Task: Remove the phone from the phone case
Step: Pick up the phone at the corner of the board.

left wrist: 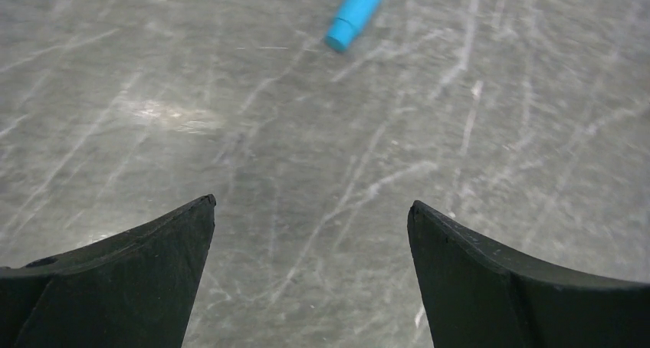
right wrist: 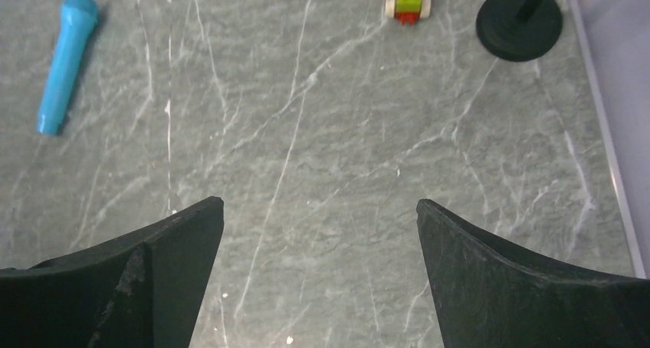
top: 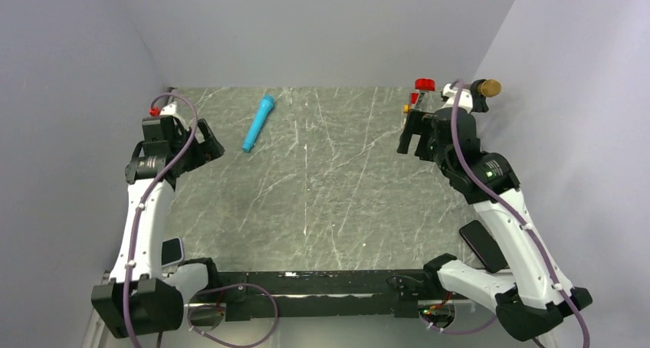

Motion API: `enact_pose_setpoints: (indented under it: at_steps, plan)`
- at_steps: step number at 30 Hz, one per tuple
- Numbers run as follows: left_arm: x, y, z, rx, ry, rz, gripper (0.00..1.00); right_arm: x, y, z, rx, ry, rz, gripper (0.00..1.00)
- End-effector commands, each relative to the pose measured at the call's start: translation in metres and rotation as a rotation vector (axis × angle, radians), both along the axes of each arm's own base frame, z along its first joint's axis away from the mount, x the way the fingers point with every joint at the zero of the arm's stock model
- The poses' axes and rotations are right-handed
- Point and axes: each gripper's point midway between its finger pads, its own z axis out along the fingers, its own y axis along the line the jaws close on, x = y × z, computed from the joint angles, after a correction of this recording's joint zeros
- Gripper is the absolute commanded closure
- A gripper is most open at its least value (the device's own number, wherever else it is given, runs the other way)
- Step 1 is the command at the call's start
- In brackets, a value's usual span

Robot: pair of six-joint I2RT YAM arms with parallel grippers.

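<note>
Case: pale blue-grey translucent phone case (top: pixel 173 250), near left; contents unclear.
Left gripper (left wrist: pixel 313 201): fingers spread, empty.
Right gripper (right wrist: pixel 320 201): fingers spread, empty.

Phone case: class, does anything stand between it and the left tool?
Nothing visible does. Only bare table separates the left tool from the phone case, which lies beside the left arm.

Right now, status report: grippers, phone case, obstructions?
Left gripper open, empty. Right gripper open, empty. Phone case by left arm's base, untouched. Blue cylinder well clear.
</note>
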Motion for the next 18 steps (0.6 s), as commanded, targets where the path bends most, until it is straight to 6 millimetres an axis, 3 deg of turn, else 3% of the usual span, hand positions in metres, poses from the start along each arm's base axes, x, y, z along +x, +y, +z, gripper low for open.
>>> enact_pose_setpoints:
  at_steps: [1,5,9,12,18]
  plan:
    - [0.009,0.042,-0.012,0.084,0.059,0.184,0.01,0.004,0.019,-0.024,-0.003,0.08,0.088,0.0]
    - [-0.017,0.078,-0.042,-0.012,0.216,0.484,0.01,0.009,0.024,-0.047,-0.034,0.17,0.1,0.0]
    - [-0.068,0.107,-0.067,-0.064,0.365,0.878,0.01,0.014,0.023,-0.062,-0.058,0.211,0.079,0.0]
    - [-0.109,0.118,-0.082,-0.062,0.507,1.098,0.01,0.018,0.028,-0.067,-0.049,0.221,0.094,0.0]
    - [-0.157,0.131,-0.125,-0.152,0.675,1.335,0.01,0.024,0.037,-0.067,-0.046,0.236,0.124,0.0]
